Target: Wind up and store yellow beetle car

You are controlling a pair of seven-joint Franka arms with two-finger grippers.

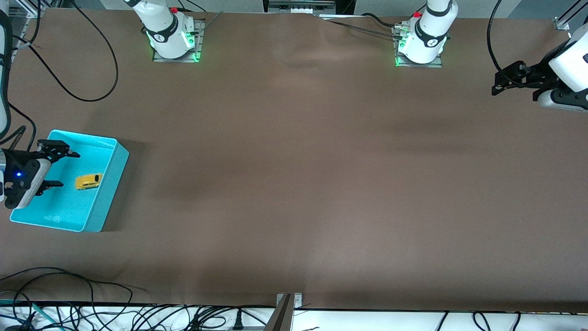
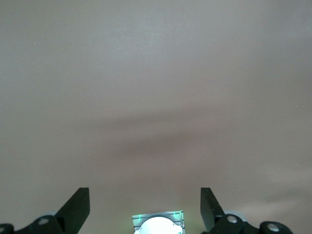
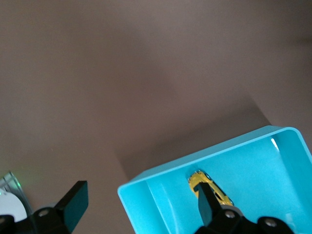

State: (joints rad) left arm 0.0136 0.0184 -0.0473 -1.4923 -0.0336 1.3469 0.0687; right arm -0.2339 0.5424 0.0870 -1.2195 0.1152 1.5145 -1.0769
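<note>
Cables trail along the bench [image 1: 294, 184] edge at the right arm's end. Just beside them sits a turquoise bin [image 1: 108, 184], and the right pincer [image 1: 57, 169] hangs over the bin's end nearest that arm, fingers spread wide and holding nothing; most of the arm is cut off by the frame edge. The yellow beetle car [image 1: 88, 181] lies on the bin floor, apart from the walls and untouched by the fingers. In the right wrist view one dark finger covers part of the yellow beetle car [image 3: 208, 187], so its tail end is hidden; the turquoise bin [image 3: 253, 146] is cut off at the picture's border there.

Both arm bases glow green at their feet; each carries a small round mark, probably a logo, too small to read.

Over bare bench at the left arm's end, the left pincer [image 1: 505, 82] waits, its fingers [image 2: 78, 207] wide apart and empty, the arm partly out of frame.
</note>
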